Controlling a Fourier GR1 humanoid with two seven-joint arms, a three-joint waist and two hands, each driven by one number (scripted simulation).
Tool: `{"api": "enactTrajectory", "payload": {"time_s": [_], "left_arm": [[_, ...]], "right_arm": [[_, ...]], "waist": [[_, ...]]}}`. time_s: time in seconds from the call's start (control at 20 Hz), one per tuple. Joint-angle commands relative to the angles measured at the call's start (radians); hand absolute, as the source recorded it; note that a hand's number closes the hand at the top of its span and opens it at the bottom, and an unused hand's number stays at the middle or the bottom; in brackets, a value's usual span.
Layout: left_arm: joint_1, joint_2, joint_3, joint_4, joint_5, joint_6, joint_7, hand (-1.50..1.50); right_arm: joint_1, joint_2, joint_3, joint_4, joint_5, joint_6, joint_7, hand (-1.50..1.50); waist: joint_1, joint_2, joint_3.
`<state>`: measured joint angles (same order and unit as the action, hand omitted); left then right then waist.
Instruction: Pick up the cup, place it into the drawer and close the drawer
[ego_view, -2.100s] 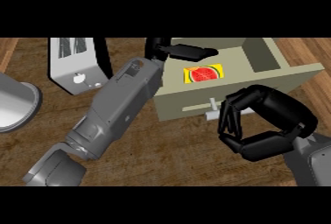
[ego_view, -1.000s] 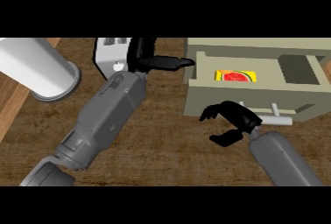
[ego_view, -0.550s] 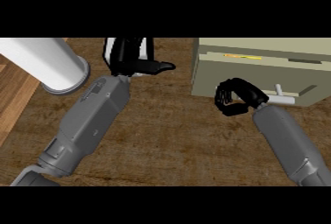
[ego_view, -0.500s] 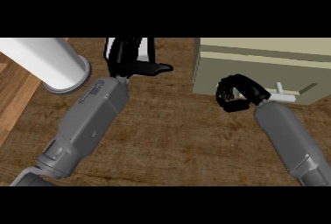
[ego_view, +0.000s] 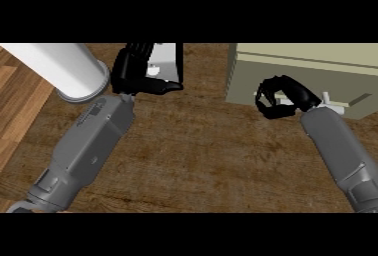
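The beige drawer unit (ego_view: 310, 55) stands at the upper right, its drawer front (ego_view: 247, 82) pushed in against the body and a pale handle (ego_view: 332, 104) sticking out low on the face. No cup shows anywhere; the inside of the drawer is hidden. My right hand (ego_view: 280, 97) rests against the drawer front just left of the handle, fingers curled with nothing in them. At the upper left of centre is my left hand (ego_view: 139, 75), fingers relaxed and thumb pointing right, holding nothing.
A grey-and-white appliance (ego_view: 168, 62) stands right behind my left hand. A tall white cylinder (ego_view: 63, 67) stands at the upper left. Both sit on the dark wooden counter (ego_view: 207, 150), whose lighter edge (ego_view: 18, 110) runs along the left.
The drawer, open earlier with the red-topped cup inside, has slid in as my right hand moved up against its front. The cup has gone out of sight.
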<state>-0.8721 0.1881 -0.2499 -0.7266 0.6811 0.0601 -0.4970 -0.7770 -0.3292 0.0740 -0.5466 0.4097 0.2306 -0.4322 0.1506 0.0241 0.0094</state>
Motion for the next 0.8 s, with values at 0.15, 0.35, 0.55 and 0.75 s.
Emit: {"api": "enactTrajectory", "payload": {"time_s": [0.15, 0.35, 0.55, 0.75], "left_arm": [[0.034, 0.034, -0.010, -0.036, 0.002, -0.050, 0.021, -1.50], [0.051, 0.015, -0.017, -0.045, 0.005, -0.053, 0.019, -1.50], [0.053, 0.016, -0.017, -0.061, 0.011, -0.066, 0.022, -1.50], [0.067, 0.037, -0.010, -0.060, 0.015, -0.086, 0.023, -1.50]], "right_arm": [[-0.170, -0.111, -0.093, 0.050, -0.027, -0.037, 0.074, 1.50], [-0.171, -0.132, -0.106, 0.023, -0.052, -0.004, 0.070, 1.50], [-0.163, -0.138, -0.121, 0.003, -0.081, 0.022, 0.079, 1.50], [-0.152, -0.165, -0.120, -0.015, -0.091, 0.064, 0.083, 1.50]], "waist": [[0.059, 0.021, -0.005], [0.064, 0.022, -0.006], [0.075, 0.024, -0.006], [0.077, 0.030, -0.008]]}}
